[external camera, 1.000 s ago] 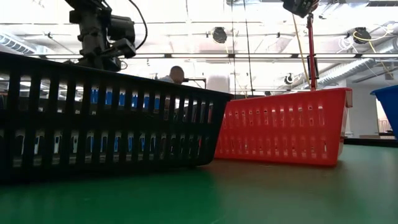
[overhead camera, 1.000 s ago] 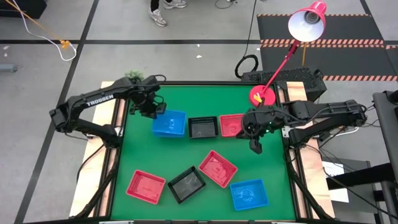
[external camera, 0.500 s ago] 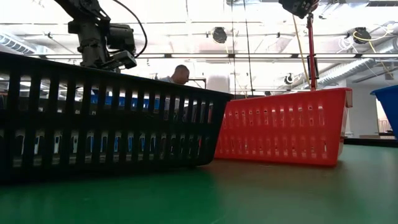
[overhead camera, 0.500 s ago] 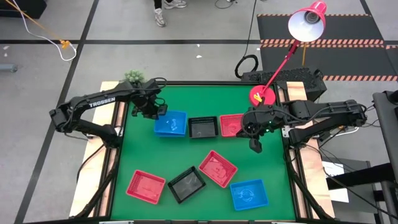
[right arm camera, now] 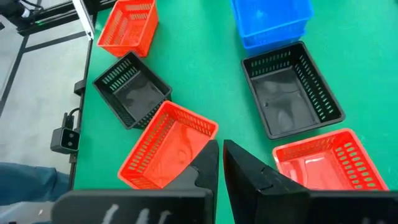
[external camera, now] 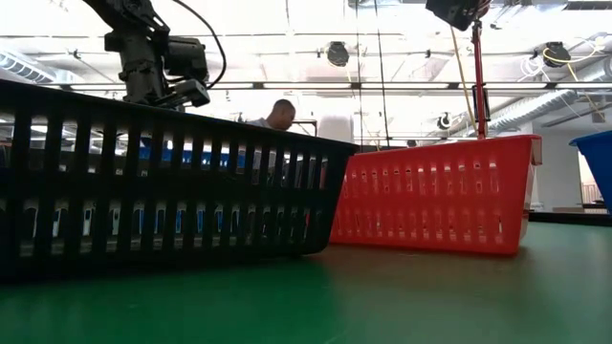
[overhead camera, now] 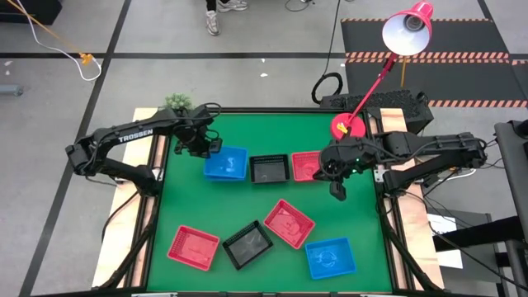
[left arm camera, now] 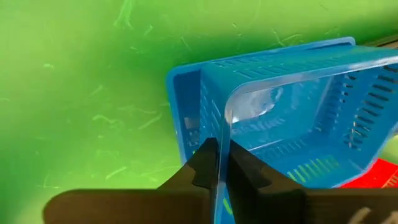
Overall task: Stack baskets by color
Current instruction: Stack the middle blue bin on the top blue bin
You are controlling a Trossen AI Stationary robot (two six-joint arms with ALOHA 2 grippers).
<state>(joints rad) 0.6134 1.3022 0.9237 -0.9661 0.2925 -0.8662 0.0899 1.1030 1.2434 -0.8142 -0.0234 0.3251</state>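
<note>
Blue basket (left arm camera: pixel 292 112) | left gripper (left arm camera: pixel 217 163) pinching its rim, nesting inside second blue one | right gripper (right arm camera: pixel 219 163) hovering, fingers together, holding nothing

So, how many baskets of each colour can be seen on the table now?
blue baskets: 3, two of them nested
red baskets: 3
black baskets: 2
Total: 8 baskets in view

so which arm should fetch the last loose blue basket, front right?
Right, probably. Its end effector is shut on nothing and nearer that blue basket; the left end effector pinches the blue stack's rim.
</note>
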